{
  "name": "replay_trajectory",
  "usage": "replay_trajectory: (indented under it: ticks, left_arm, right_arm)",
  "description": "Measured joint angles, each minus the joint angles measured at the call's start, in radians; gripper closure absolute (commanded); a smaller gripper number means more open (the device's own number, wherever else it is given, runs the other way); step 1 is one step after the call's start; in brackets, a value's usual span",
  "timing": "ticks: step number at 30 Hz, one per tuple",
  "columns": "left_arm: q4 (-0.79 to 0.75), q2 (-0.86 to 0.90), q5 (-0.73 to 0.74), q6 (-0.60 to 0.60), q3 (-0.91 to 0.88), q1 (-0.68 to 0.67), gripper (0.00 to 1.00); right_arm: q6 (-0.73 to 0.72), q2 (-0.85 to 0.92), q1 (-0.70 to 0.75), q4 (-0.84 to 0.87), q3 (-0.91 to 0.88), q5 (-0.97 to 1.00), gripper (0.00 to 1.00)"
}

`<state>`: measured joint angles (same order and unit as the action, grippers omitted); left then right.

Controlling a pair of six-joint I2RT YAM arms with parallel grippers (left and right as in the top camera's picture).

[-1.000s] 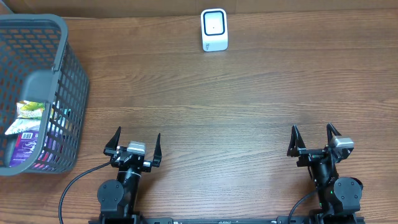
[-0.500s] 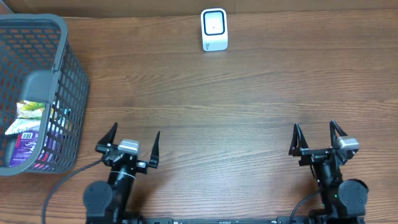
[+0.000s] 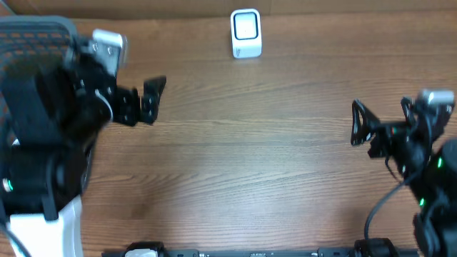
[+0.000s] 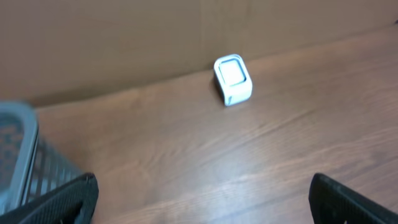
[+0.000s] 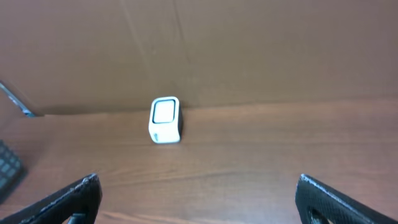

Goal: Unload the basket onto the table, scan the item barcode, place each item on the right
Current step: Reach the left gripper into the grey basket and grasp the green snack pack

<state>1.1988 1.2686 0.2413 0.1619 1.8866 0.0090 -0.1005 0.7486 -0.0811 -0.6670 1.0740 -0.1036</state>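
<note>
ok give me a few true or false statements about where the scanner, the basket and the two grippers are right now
1. The barcode scanner stands at the far side of the table, close to the cardboard wall. True.
2. The right gripper holds an item. False: its jaws are wide open and empty.
3. In the overhead view the left arm covers much of the grey basket. True.
4. The left gripper is shut. False: its fingers stand wide apart with nothing between them.
5. Both wrist cameras see the scanner. True.
</note>
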Motion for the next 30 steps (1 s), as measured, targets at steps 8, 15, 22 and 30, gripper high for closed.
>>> replay_trajectory:
  ticks: [8,15,22,30]
  left_arm:
    - [0.224,0.166,0.105,0.002,0.29,0.0,0.0]
    - [0.342,0.166,0.146,-0.019,0.299,0.0,0.07]
    - [0.238,0.177,-0.151,-0.344,0.323,0.104,0.15]
    - [0.253,0.26,-0.337,-0.618,0.339,0.573,0.04]
  right_arm:
    - [0.0,0.361,0.0,-0.555,0.576,-0.053,0.0]
    - [0.0,0.477,0.0,-0.654,0.716,-0.109,0.0]
    - [0.0,0.506,0.0,-0.672,0.716,-0.129,0.0]
    - [0.0,0.507,0.0,-0.718,0.716,-0.129,0.0]
